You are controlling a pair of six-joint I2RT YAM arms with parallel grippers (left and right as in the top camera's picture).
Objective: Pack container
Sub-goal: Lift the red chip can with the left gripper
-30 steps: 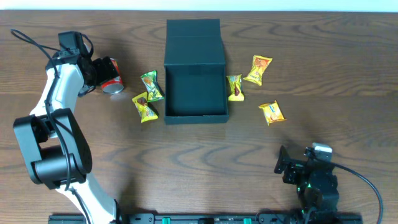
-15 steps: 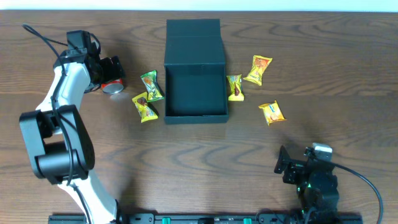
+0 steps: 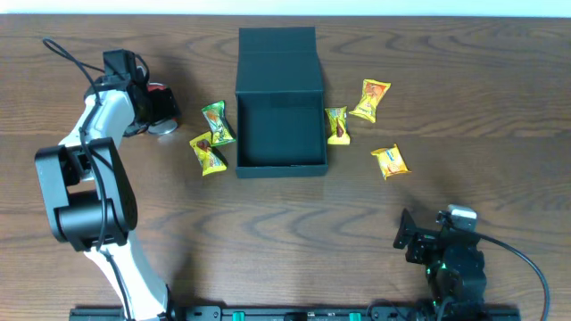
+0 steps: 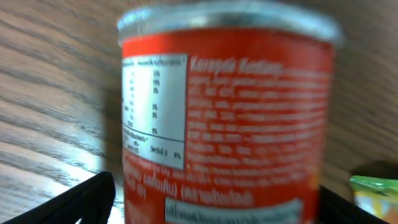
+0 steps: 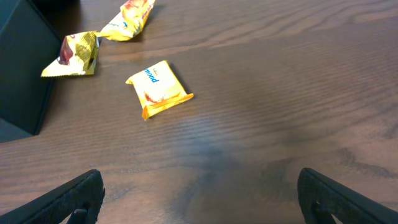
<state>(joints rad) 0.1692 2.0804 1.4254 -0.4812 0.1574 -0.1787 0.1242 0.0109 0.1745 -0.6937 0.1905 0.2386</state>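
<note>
The container (image 3: 279, 134) sits open on the bench (image 3: 294, 232) toward the far middle, its hinged lid (image 3: 277, 53) laid back behind it and its floor bare. Snack packets (image 3: 217, 123) lie scattered on both sides, one just against its right wall. It looks rigid and matte, so probably light while empty, stiff-walled and not slippery. A pinch over one side wall at the rim should hold, and the lid's free edge is the place to take it for closing, since the hinge is likely the weak part. The left claw (image 3: 161, 107) straddles the red can (image 4: 249, 124) well left of the box, jaws wide, though I cannot tell whether they press on it. The right claw (image 5: 199, 202) hangs spread and empty near the front right.
</note>
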